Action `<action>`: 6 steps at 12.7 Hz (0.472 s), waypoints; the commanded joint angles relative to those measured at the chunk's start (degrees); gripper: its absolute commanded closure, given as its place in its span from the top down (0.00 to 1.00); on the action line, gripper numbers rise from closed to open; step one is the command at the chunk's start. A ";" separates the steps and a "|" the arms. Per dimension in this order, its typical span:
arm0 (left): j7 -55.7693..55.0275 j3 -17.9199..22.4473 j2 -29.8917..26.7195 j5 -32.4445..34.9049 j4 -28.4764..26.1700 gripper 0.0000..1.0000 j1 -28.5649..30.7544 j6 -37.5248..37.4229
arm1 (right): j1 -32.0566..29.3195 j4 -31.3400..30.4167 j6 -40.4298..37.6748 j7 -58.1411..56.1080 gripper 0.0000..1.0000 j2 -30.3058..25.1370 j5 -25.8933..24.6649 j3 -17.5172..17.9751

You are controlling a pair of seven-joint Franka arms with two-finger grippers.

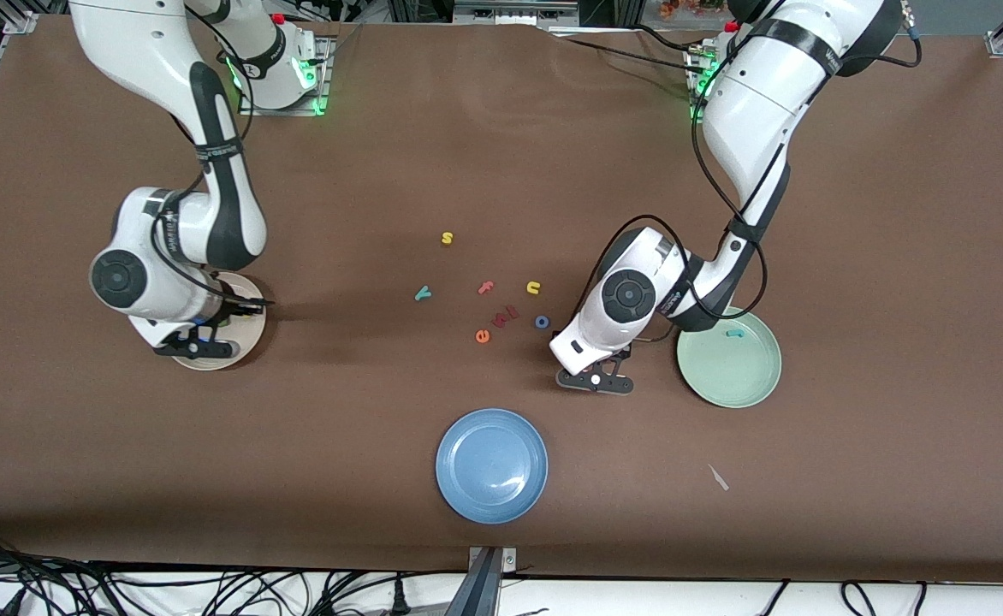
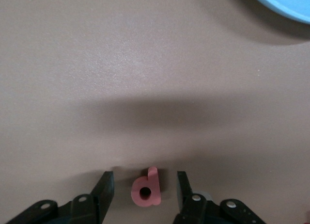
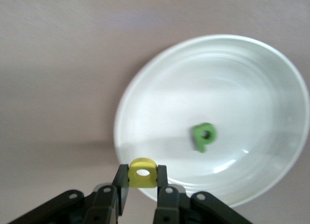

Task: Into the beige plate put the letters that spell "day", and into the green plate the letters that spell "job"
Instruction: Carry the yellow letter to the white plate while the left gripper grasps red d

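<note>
The salmon b (image 2: 145, 190) lies flat on the table (image 1: 852, 257), low in the left wrist view. In the front view it is hidden under the left gripper (image 2: 144, 185), lower middle of the frame, just beside the green plate (image 1: 728, 376). The gripper's fingers stand apart astride the b with a gap on each side, grasping nothing yet.

The right gripper (image 3: 143, 180) is clamped on the yellow a (image 3: 143, 173), which it holds over the rim of the beige plate (image 3: 121, 117). The green d (image 3: 203, 136) lies inside that plate. The teal j (image 1: 733, 333) lies in the green plate. The blue o (image 1: 542, 322) and the teal y (image 1: 422, 293) are on the table mid-frame, among s (image 1: 447, 238), f (image 1: 485, 287), u (image 1: 533, 287) and e (image 1: 483, 336). The blue plate (image 1: 491, 464) sits lower in the frame.

Risks, as I judge them:
- **The b:** it is thin and light, so a pinch landing off-centre could twist it or flick it out of the fingers.
- **The a:** it hangs near the plate's edge, so letting go there might drop it on the rim and off onto the table.

Apart from the foam letters, the only writing is the lettering on the arms, which is too small to read.
</note>
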 commanded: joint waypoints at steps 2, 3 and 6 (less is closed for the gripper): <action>-1.42 0.49 0.16 1.93 -0.68 0.55 -0.53 0.17 | -1.34 -3.33 1.04 -5.50 0.98 -2.25 1.11 -1.97; -1.42 0.49 0.16 1.93 -1.11 0.54 -0.53 -0.10 | -1.35 -3.24 0.60 -5.49 1.00 -2.08 2.86 -1.97; -1.59 0.49 -0.19 1.93 -1.82 0.28 -0.44 -0.54 | -0.30 -2.63 -0.02 2.37 1.00 -2.34 4.46 -0.06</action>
